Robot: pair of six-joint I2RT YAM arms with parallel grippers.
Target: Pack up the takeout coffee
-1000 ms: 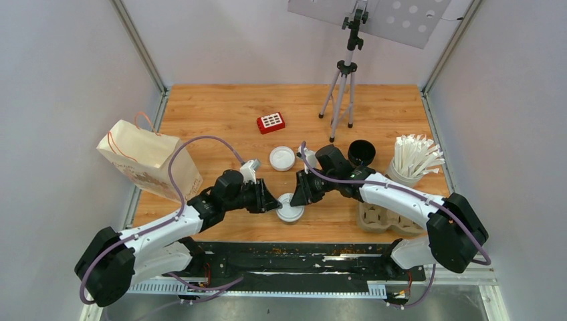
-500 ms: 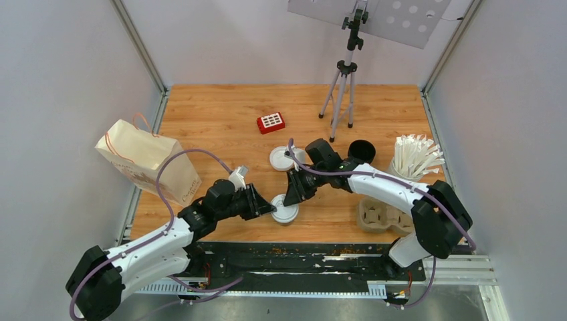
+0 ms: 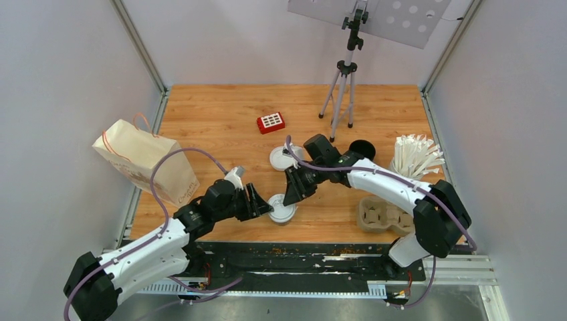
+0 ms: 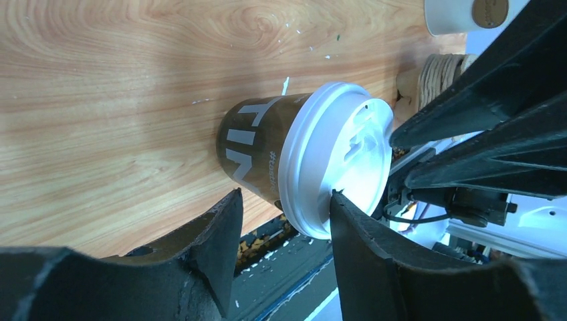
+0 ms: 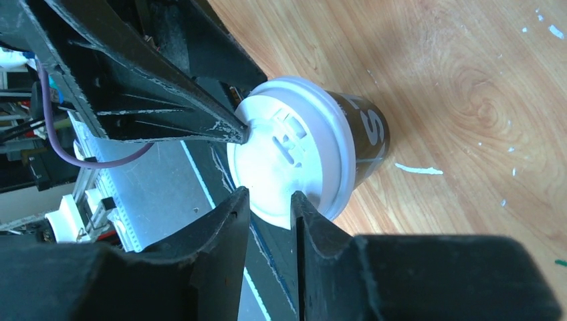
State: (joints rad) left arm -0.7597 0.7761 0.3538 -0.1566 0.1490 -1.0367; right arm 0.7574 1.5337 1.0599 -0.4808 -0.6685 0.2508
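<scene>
Looking down on a wooden table [image 3: 220, 110], we see one takeout coffee [image 3: 281, 210] — a black paper cup with its white lid [image 4: 337, 160] on — standing upright near the front edge, between the two arms. The left gripper [image 4: 284, 196] meets it from the left, jaws well apart, the lid's rim showing in the gap. The right gripper [image 5: 271, 194] hangs over the lid from the far side, jaws a narrow slit apart, clamped on nothing. Behind sit a loose white lid [image 3: 281, 158] and an open black cup [image 3: 363, 147]; a cardboard cup tray [image 3: 380, 215] lies right, a paper bag [image 3: 147, 164] left.
</scene>
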